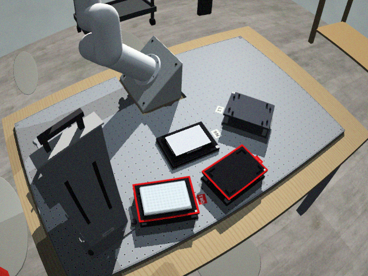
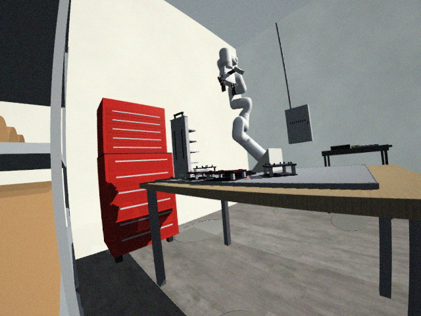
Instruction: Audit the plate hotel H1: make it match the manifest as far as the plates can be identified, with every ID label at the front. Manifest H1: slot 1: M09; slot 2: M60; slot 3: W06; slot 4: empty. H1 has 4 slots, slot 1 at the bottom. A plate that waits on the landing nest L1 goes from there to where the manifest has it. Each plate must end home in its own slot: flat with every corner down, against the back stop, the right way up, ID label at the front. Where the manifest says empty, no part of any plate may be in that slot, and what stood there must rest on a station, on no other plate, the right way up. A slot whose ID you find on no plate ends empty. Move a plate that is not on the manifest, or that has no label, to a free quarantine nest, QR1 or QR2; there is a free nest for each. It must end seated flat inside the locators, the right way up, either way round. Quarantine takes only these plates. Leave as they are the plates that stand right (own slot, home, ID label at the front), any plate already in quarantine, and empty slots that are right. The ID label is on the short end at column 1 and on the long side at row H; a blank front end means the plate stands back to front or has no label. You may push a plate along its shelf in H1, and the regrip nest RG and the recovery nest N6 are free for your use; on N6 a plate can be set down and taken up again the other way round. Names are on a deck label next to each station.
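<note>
The plate hotel H1 (image 1: 74, 169) (image 2: 179, 146) is a dark tower with a top handle at the left of the deck. I see it from behind and from the side, so what its slots hold is hidden. A white plate with a smooth top (image 1: 187, 139) lies on nest N6 (image 1: 175, 163) in the middle. A white well plate (image 1: 165, 197) sits in a red-framed quarantine nest (image 1: 165, 216). The other red-framed quarantine nest (image 1: 234, 172) and landing nest L1 (image 1: 248, 112) are bare. My gripper (image 2: 227, 89) is open and empty, raised high above the deck; only a fingertip of it shows at the top edge of the top view.
The arm's grey base block (image 1: 156, 80) (image 2: 273, 158) stands at the back of the deck behind N6. A red tool cabinet (image 2: 135, 170) stands off the table beyond the hotel. A grey box (image 2: 298, 124) hangs from a rod to the right.
</note>
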Robot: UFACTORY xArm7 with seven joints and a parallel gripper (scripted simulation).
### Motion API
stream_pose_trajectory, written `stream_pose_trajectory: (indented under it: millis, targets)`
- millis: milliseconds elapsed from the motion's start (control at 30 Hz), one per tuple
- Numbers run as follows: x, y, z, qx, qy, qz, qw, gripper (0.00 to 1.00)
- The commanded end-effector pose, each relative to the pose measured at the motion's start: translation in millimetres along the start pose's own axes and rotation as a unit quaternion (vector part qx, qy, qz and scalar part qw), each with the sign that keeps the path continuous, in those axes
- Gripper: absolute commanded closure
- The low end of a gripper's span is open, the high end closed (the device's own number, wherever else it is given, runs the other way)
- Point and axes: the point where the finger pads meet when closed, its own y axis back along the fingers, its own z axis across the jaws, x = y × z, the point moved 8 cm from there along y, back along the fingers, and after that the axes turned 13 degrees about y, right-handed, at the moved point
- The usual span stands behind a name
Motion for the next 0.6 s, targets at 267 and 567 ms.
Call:
stream_pose_trajectory:
  millis: [267,567]
  targets:
    - [0.8,-8.8,-0.2,-0.002,0.001,0.0,1.0,0.0]
    - [0.8,-20.5,-0.2,-0.002,0.001,0.0,1.0,0.0]
